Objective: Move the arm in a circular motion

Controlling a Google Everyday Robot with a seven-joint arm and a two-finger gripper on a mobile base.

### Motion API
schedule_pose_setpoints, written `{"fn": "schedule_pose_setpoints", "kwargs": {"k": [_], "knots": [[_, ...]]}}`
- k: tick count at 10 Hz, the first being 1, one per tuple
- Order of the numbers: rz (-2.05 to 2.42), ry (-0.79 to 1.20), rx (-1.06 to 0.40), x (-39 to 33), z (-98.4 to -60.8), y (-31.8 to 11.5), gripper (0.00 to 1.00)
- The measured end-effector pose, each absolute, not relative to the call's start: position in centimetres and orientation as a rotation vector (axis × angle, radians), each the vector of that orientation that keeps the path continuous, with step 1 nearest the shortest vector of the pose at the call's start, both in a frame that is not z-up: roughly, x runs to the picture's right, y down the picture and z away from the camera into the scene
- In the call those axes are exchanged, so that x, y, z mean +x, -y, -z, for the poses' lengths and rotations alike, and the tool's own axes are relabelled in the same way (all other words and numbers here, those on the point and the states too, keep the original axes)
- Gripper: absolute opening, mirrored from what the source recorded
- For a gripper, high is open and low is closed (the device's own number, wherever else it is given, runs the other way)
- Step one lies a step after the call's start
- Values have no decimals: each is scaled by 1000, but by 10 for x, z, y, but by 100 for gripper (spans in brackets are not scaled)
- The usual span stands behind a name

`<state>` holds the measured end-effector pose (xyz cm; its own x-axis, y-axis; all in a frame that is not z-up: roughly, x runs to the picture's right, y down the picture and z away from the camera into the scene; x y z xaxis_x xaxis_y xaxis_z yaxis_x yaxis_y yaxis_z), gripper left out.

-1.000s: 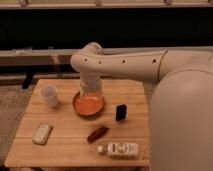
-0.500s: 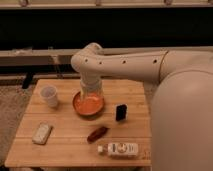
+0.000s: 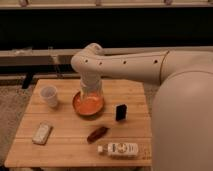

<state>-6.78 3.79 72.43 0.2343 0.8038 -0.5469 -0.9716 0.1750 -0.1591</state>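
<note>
The arm is thick and cream-white with small dark dots, reaching in from the right across the wooden table. Its rounded elbow bends downward, and the short cylindrical end points down over an orange bowl. The gripper sits at that end, well above the bowl, seen partly against the orange.
On the table stand a white cup at the left, a small black block right of the bowl, a brown bar, a white bottle lying down near the front edge, and a pale packet.
</note>
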Motion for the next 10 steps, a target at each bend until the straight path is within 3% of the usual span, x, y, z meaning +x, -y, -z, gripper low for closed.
{"fn": "schedule_pose_setpoints", "kwargs": {"k": [10], "knots": [[-1291, -361, -525, -67, -725, -38, 65]]}}
